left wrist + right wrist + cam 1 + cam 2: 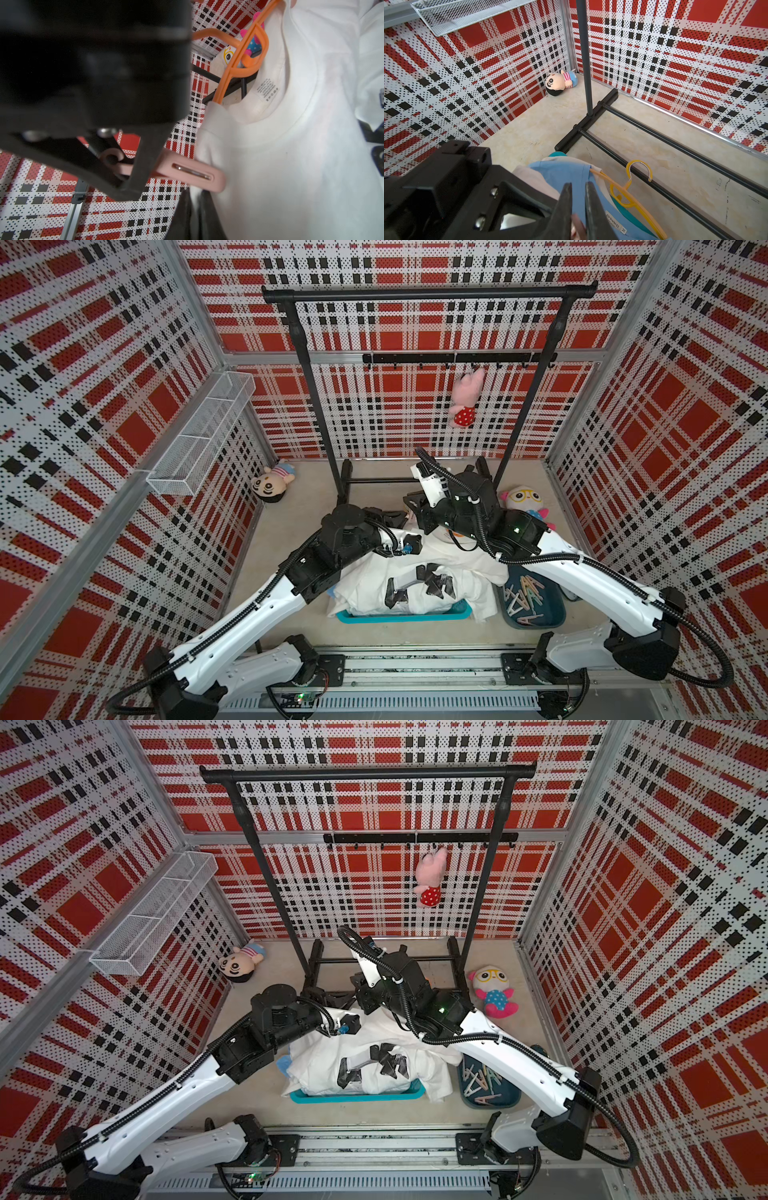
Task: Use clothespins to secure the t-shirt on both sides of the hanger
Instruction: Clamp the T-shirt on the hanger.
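A white t-shirt hangs on an orange hanger, whose arm runs in under the collar. My left gripper is shut on a fold of the shirt's shoulder edge. My right gripper is shut on a pale pink clothespin. The peg's free end lies against the same shoulder edge, just above the left fingers. In both top views the arms meet over the shirt and hide the hanger. More clothespins lie in a dark tray to the right.
The shirt's lower part drapes over a teal basket. Below the right gripper lie a blue shirt and a yellow hanger. The black garment rack stands behind, its base bars on the floor. Plush toys flank it.
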You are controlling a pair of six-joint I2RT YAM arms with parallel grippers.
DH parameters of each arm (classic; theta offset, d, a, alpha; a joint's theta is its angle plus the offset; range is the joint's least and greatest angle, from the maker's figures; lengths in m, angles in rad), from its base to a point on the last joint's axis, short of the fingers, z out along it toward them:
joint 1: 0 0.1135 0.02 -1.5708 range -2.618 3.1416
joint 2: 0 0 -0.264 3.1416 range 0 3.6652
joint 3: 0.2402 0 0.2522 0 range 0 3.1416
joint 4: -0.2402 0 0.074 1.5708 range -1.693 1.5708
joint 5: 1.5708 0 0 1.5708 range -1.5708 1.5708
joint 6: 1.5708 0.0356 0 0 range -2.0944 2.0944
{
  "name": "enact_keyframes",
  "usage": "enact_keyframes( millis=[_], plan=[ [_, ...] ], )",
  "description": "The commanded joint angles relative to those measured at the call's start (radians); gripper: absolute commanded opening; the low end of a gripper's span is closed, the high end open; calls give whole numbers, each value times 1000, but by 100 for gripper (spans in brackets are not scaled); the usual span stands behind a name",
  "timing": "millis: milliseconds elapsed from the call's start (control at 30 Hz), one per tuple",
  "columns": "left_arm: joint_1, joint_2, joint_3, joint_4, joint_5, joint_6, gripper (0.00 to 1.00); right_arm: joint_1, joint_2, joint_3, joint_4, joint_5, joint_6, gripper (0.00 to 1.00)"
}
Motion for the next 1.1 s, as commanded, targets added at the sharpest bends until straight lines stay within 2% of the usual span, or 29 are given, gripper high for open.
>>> enact_keyframes(
  millis=[0, 67, 200, 300, 567, 733, 867, 1067],
  plan=[
    [-15, -11, -12, 216, -98, 63, 0, 21, 15, -2, -61, -43, 8, 29],
    [-22, -13, -27, 222, -132, 96, 0, 22, 19, 10, -57, -38, 2, 34],
    [-31, -23, -68, 258, -196, 169, 0, 21, 18, 24, -37, -13, -6, 53],
    [-31, -29, -86, 271, -214, 193, 0, 20, 16, 39, -19, -8, -9, 64],
    [-31, -29, -113, 261, -241, 201, 0, 15, 10, 123, 4, 64, -28, 74],
    [-27, -24, -120, 257, -265, 210, 0, 14, -23, 133, 37, 84, -18, 88],
    [-23, -33, -134, 282, -260, 221, 0, 9, -68, 109, 67, 108, 3, 89],
    [-8, -59, -159, 307, -266, 217, 0, -35, -180, 55, 1, 350, -26, 87]
  ],
)
